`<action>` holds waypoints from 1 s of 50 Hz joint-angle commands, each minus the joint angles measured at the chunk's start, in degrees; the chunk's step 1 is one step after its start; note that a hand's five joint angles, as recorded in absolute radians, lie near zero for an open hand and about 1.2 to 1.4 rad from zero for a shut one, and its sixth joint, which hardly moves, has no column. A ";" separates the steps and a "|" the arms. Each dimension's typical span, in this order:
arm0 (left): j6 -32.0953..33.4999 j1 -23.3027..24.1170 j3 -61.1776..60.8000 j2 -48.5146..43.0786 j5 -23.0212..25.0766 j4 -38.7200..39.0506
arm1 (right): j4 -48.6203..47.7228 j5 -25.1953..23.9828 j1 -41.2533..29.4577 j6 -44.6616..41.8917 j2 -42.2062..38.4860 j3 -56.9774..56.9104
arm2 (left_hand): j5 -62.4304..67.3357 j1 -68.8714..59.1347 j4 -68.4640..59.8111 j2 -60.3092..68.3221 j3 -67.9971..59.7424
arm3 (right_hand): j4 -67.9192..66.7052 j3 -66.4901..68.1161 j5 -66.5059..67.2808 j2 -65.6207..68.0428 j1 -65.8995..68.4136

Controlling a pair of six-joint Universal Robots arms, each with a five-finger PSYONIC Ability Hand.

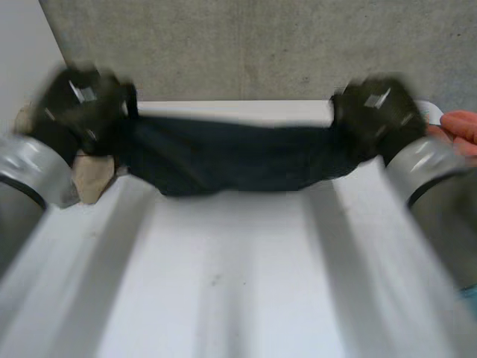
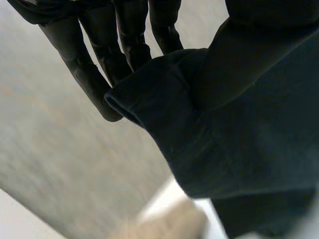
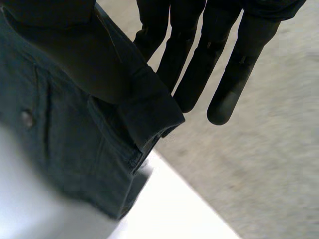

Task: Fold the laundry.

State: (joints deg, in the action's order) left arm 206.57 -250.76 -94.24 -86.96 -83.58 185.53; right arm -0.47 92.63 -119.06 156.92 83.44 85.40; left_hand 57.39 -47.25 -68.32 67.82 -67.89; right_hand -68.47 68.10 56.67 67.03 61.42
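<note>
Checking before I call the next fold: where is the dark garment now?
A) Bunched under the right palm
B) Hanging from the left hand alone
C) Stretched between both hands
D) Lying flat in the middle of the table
C: the garment spans from the left hand to the right hand, and each wrist view shows an end pinched between thumb and fingers.

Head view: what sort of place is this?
Likely a robotics test lab: plain white table, bare grey concrete wall, and dark blue denim garment stretched between the left hand and right hand.
</note>
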 commanded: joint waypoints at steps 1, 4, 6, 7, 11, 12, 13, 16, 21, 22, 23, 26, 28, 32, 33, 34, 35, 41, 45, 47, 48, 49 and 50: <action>-7.93 0.01 19.24 3.74 1.76 -19.84 | 22.69 -3.86 6.64 4.27 3.14 -22.10 | 12.61 -32.75 -11.68 12.18 -12.11 | -11.53 11.90 13.33 12.97 18.58; -9.07 -0.16 26.00 -0.55 2.11 -25.98 | 27.44 -4.91 8.48 4.62 0.86 -27.37 | 12.61 -32.75 -11.68 12.18 -12.11 | -11.53 11.90 13.33 12.97 18.58; -9.17 -0.16 28.74 -3.55 2.19 -28.72 | 28.59 -4.92 8.84 4.62 -0.73 -28.71 | 12.61 -32.75 -11.68 12.18 -12.11 | -11.53 11.90 13.33 12.97 18.58; -9.08 -0.08 30.06 -5.13 2.28 -29.52 | 29.03 -4.92 8.75 4.62 -1.52 -29.06 | 12.61 -32.75 -11.68 12.18 -12.11 | -11.53 11.90 13.33 12.97 18.58; -8.82 0.89 34.64 -13.74 2.02 -32.08 | 28.60 -4.48 8.40 4.89 -6.00 -28.28 | 12.61 -32.75 -11.68 12.18 -12.11 | -11.53 11.90 13.33 12.97 18.58; -8.38 1.41 36.30 -17.50 1.67 -31.64 | 27.55 -3.78 8.32 4.89 -7.92 -27.75 | 12.61 -32.75 -11.68 12.18 -12.11 | -11.53 11.90 13.33 12.97 18.58; -8.20 1.59 37.27 -19.37 1.49 -31.20 | 26.59 -3.34 8.23 4.89 -8.98 -27.66 | 12.61 -32.75 -11.68 12.18 -12.11 | -11.53 11.90 13.33 12.97 18.58; -6.98 2.64 42.44 -25.42 0.88 -27.36 | 20.11 -0.98 7.53 5.23 -13.46 -28.44 | 12.61 -32.75 -11.68 12.18 -12.11 | -11.53 11.90 13.33 12.97 18.58; -6.00 3.17 51.86 -30.19 -1.23 -17.16 | 4.45 2.90 5.50 5.85 -17.08 -31.96 | 12.61 -32.75 -11.68 12.18 -12.11 | -11.53 11.90 13.33 12.97 18.58; -6.26 3.26 53.26 -29.93 -1.41 -15.14 | 1.56 3.43 5.42 6.03 -17.08 -32.40 | 12.61 -32.75 -11.68 12.18 -12.11 | -11.53 11.90 13.33 12.97 18.58; -6.96 3.44 54.93 -28.80 -2.28 -10.85 | -4.39 4.21 5.41 6.81 -16.91 -33.02 | 12.61 -32.75 -11.68 12.18 -12.11 | -11.53 11.90 13.33 12.97 18.58; -9.16 3.53 54.69 -25.99 -3.16 -3.80 | -13.30 4.75 5.41 8.48 -15.86 -32.94 | 12.61 -32.75 -11.68 12.18 -12.11 | -11.53 11.90 13.33 12.97 18.58; -12.67 3.61 52.41 -22.56 -3.69 2.35 | -20.77 4.92 5.50 9.89 -14.10 -32.67 | 12.61 -32.75 -11.68 12.18 -12.11 | -11.53 11.90 13.33 12.97 18.58; -17.24 2.91 45.31 -17.46 -3.26 10.01 | -22.12 5.10 5.50 9.63 -12.78 -32.23 | 12.61 -32.75 -11.68 12.18 -12.11 | -11.53 11.90 13.33 12.97 18.58; -17.34 2.82 44.24 -16.93 -2.82 10.20 | -19.24 5.19 5.33 9.46 -12.51 -31.97 | 12.61 -32.75 -11.68 12.18 -12.11 | -11.53 11.90 13.33 12.97 18.58; -17.43 2.04 41.70 -16.40 -1.33 10.28 | -15.82 5.36 5.50 9.28 -12.34 -31.10 | 12.61 -32.75 -11.68 12.18 -12.11 | -11.53 11.90 13.33 12.97 18.58; -17.69 1.68 40.37 -16.13 -0.36 10.29 | -13.79 5.45 5.59 9.37 -12.25 -30.57 | 12.61 -32.75 -11.68 12.18 -12.11 | -11.53 11.90 13.33 12.97 18.58; -18.39 0.80 30.09 -15.52 3.86 7.48 | -4.72 5.01 6.91 10.33 -10.58 -21.88 | 12.61 -32.75 -11.68 12.18 -12.11 | -11.53 11.90 13.33 12.97 18.58; -19.01 0.54 18.85 -15.08 5.36 5.37 | -5.15 3.70 7.26 10.51 -10.14 -12.65 | 12.61 -32.75 -11.68 12.18 -12.11 | -11.53 11.90 13.33 12.97 18.58; -18.84 1.06 11.21 -15.16 5.88 5.36 | -6.38 2.21 7.35 9.72 -10.75 -7.02 | 12.61 -32.75 -11.68 12.18 -12.11 | -11.53 11.90 13.33 12.97 18.58; -18.84 1.59 6.74 -15.25 6.24 5.80 | -7.16 1.16 7.43 8.59 -11.62 -3.18 | 12.61 -32.75 -11.68 12.18 -12.11 | -11.53 11.90 13.33 12.97 18.58; -18.66 2.38 2.52 -15.78 6.67 6.67 | -7.69 0.28 7.61 7.01 -12.76 0.52 | 12.61 -32.75 -11.68 12.18 -12.11 | -11.53 11.90 13.33 12.97 18.58; -18.57 2.73 0.65 -16.13 6.85 7.03 | -7.87 -0.17 7.79 6.04 -13.04 2.29 | 12.61 -32.75 -11.68 12.18 -12.11 | -11.53 11.90 13.33 12.97 18.58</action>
State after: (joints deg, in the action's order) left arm 187.66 -249.86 -79.53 -102.03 -77.83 191.39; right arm -5.76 95.54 -111.72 166.70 72.79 75.44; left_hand 57.84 -47.25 -68.54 68.57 -68.18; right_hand -68.52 68.10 57.22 67.04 62.96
